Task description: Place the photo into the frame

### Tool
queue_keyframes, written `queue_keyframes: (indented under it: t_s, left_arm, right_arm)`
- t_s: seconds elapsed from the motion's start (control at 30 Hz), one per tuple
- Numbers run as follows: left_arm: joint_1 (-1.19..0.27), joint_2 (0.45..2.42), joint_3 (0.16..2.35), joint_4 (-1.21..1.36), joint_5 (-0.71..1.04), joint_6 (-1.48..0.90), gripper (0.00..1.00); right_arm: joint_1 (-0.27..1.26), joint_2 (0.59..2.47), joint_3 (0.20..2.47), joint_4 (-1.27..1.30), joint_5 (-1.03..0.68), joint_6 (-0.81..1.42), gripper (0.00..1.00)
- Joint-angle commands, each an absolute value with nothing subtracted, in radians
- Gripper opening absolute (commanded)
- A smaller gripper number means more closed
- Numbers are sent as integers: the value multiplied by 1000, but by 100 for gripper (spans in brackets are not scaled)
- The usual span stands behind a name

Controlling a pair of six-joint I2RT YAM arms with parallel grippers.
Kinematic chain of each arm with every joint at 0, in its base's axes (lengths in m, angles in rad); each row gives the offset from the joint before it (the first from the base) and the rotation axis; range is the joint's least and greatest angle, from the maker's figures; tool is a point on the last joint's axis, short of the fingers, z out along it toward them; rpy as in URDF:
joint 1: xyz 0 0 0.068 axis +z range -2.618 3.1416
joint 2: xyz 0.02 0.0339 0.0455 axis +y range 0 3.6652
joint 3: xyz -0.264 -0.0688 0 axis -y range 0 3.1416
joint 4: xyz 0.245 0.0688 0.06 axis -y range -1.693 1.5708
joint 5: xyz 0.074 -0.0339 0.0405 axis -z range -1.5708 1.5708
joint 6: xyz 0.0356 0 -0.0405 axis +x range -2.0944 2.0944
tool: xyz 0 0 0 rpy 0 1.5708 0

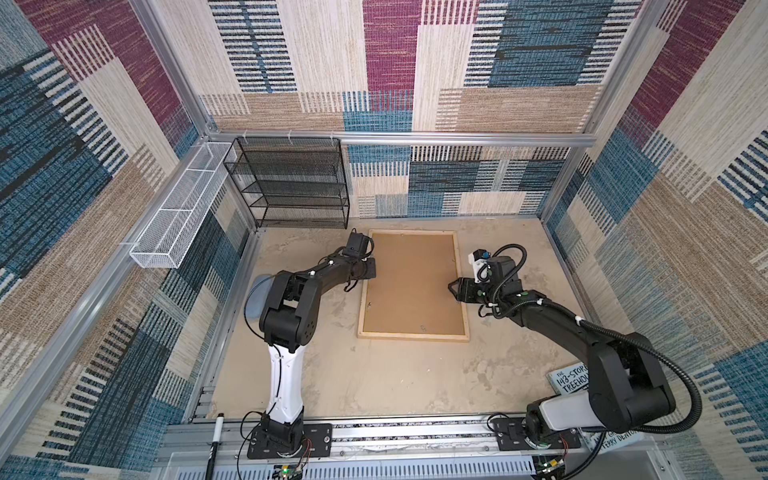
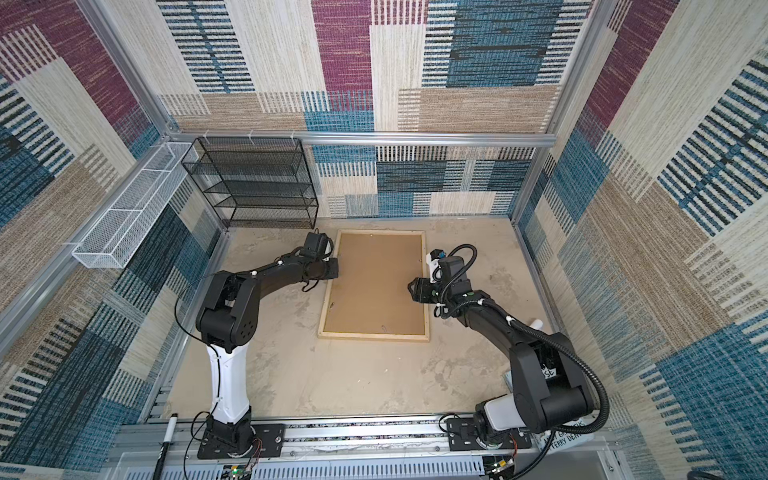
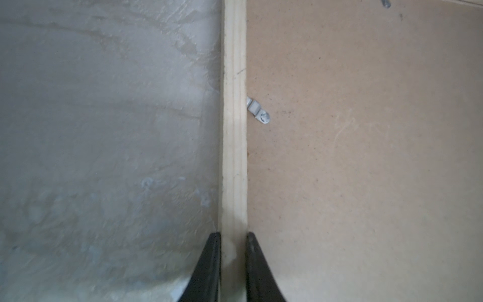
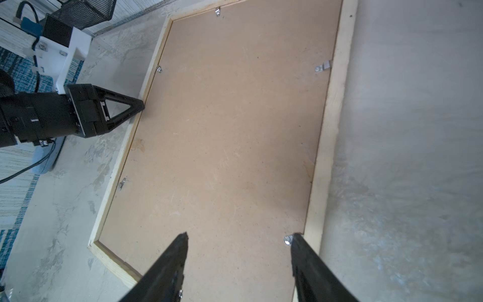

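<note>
The pale wood frame [image 1: 413, 336] [image 2: 374, 336] lies face down on the table, and a brown backing board [image 1: 413, 282] [image 2: 376, 286] fills it. The photo is hidden. My left gripper [image 1: 371, 268] [image 2: 334, 268] [image 3: 233, 235] is shut on the frame's left rail [image 3: 234, 130], one finger on each side of the strip. My right gripper [image 1: 451, 289] [image 2: 411, 289] [image 4: 239, 235] hangs open over the backing board [image 4: 222, 130] beside the right rail [image 4: 332, 117]. One of its fingertips [image 4: 296, 238] is next to a metal turn clip [image 4: 287, 239].
A black mesh shelf [image 1: 291, 183] stands at the back left. A white wire basket [image 1: 178, 208] hangs on the left wall. A book [image 1: 569, 380] lies by the right arm's base. A marker [image 1: 216, 436] rests on the front rail. More clips [image 3: 258, 111] [image 4: 322, 67] sit along the frame.
</note>
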State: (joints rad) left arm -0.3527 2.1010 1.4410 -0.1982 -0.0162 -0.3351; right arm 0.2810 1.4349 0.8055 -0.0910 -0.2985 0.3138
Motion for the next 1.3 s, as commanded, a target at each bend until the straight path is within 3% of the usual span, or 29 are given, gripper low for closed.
queue_keyframes:
  t_s: [0.0, 0.17, 0.4, 0.63, 0.97, 1.27]
  left_arm:
    - [-354, 2067, 1388, -231, 49, -349, 19]
    - [-356, 1992, 1272, -189, 116, -383, 19]
    - [-360, 1873, 1109, -163, 156, -440, 18]
    - [-361, 1772, 965, -120, 158, -500, 18]
    - [-362, 1743, 919, -102, 155, -529, 18]
    - [-362, 1742, 913, -103, 155, -534, 18]
  right_arm:
    - [299, 1465, 840, -5, -379, 334, 63]
    - [345, 1608, 954, 71, -446, 338, 60]
    - [401, 1989, 1292, 110, -596, 386, 41]
    - [485, 2268, 1608, 37, -646, 401, 36]
    - [562, 2430, 1815, -37, -655, 408, 29]
    - [574, 2445, 1801, -31, -670, 411, 26]
